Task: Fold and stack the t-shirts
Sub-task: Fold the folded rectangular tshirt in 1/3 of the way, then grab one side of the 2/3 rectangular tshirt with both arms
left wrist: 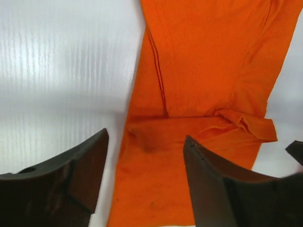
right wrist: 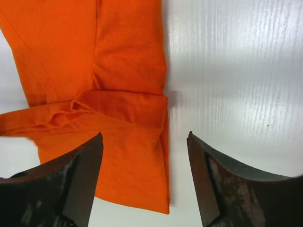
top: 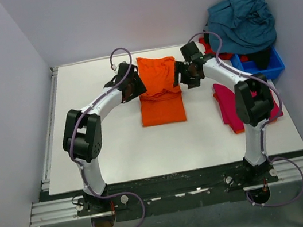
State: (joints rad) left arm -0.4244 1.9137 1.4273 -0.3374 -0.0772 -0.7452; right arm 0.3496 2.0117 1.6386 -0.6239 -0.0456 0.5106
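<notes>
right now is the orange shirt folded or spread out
Folded: the orange t-shirt lies as a narrow strip, sides turned in, with a crosswise fold across its middle.

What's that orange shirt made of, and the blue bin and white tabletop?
Orange t-shirt: soft matte knit cloth, probably cotton; it creases and shows stitched seams. Blue bin: looks like rigid plastic, with smooth straight walls. Tabletop: white, faintly ribbed, perhaps corrugated plastic sheet.

Half hidden behind right arm point(top: 252, 99) at right edge of tabletop point(top: 202, 140): folded magenta-red cloth shirt point(top: 225, 101). Cut off in wrist views: bright orange cloth t-shirt point(left wrist: 199, 71).
</notes>
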